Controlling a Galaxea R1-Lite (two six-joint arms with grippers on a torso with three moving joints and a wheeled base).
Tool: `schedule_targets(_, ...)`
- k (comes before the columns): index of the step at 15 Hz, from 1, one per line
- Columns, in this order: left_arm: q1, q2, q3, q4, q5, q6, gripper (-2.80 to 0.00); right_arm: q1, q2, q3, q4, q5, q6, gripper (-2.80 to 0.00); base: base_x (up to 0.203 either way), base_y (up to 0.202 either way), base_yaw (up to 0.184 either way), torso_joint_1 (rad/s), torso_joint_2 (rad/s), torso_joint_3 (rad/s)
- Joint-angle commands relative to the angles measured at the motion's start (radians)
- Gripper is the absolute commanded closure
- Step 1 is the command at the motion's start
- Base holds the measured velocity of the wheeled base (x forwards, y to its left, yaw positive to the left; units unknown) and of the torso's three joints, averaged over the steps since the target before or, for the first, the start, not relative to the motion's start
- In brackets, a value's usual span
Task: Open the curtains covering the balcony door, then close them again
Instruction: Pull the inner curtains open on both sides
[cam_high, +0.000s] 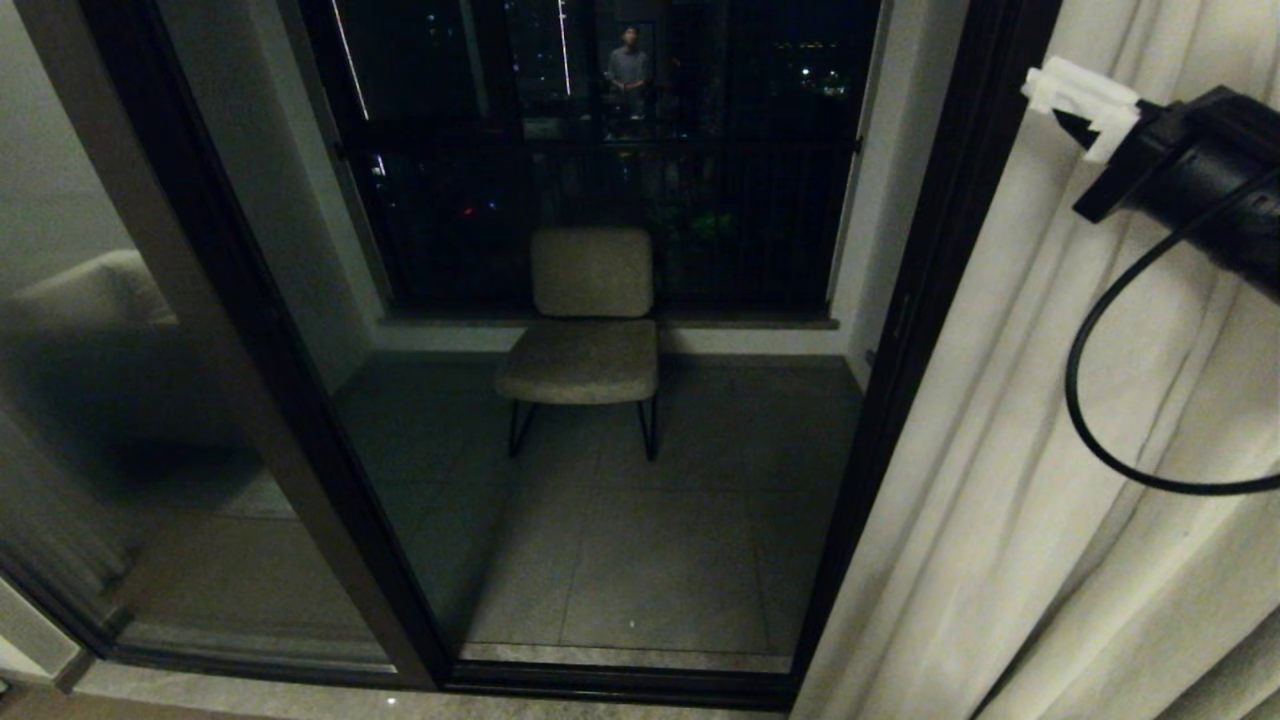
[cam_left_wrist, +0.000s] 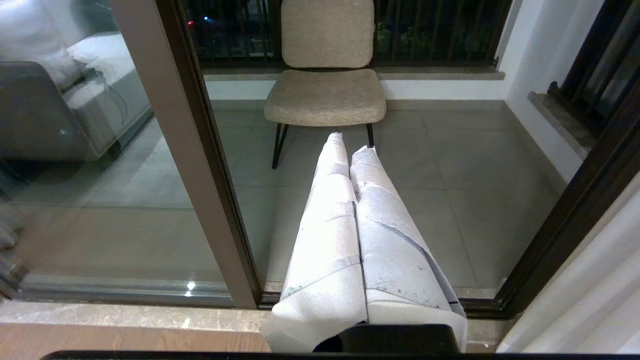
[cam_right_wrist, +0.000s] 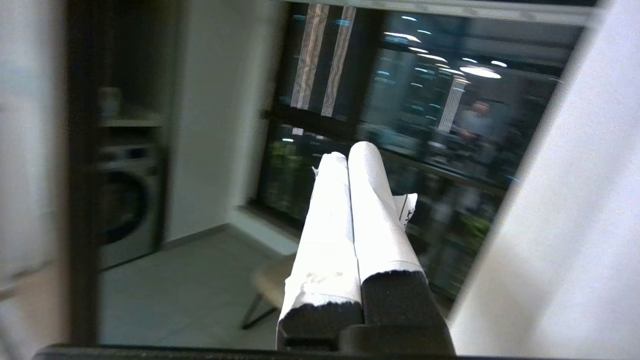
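The head and right wrist views show the right claw (cam_right_wrist: 348, 156) closed (empty), beside curtains (cam_right_wrist: 565, 240).

Grey tiled balcony floor (cam_high: 640, 560) ahead of me carries one beige chair (cam_high: 585, 340) on dark legs.

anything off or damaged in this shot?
Mostly fine. One oddity: the white wrap on the left tool's fingers is torn and peeling in strips. Curtain hangs bunched beside the balcony door; chair upright.
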Motion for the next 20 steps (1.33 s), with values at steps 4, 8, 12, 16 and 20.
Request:
schedule_targets(4, 0.000, 0.000, 0.000, 0.000, 0.000, 0.000, 0.00, -0.069, 0.102, -0.047, -0.008, -0.105, -0.077, 0.00, 0.000, 0.000, 0.000, 0.000, 0.00, 0.000)
schedule_targets(8, 0.000, 0.000, 0.000, 0.000, 0.000, 0.000, 0.00, -0.146, 0.128, -0.058, -0.006, -0.144, -0.079, 0.00, 0.000, 0.000, 0.000, 0.000, 0.00, 0.000)
schedule_targets(12, 0.000, 0.000, 0.000, 0.000, 0.000, 0.000, 0.00, -0.232, 0.153, -0.065, -0.008, -0.145, -0.079, 0.00, 0.000, 0.000, 0.000, 0.000, 0.00, 0.000)
schedule_targets(16, 0.000, 0.000, 0.000, 0.000, 0.000, 0.000, 0.00, -0.322, 0.182, -0.087, -0.009, -0.144, -0.079, 0.00, 0.000, 0.000, 0.000, 0.000, 0.00, 0.000)
schedule_targets(20, 0.000, 0.000, 0.000, 0.000, 0.000, 0.000, 0.00, -0.388, 0.212, -0.121, -0.011, -0.145, -0.079, 0.00, 0.000, 0.000, 0.000, 0.000, 0.00, 0.000)
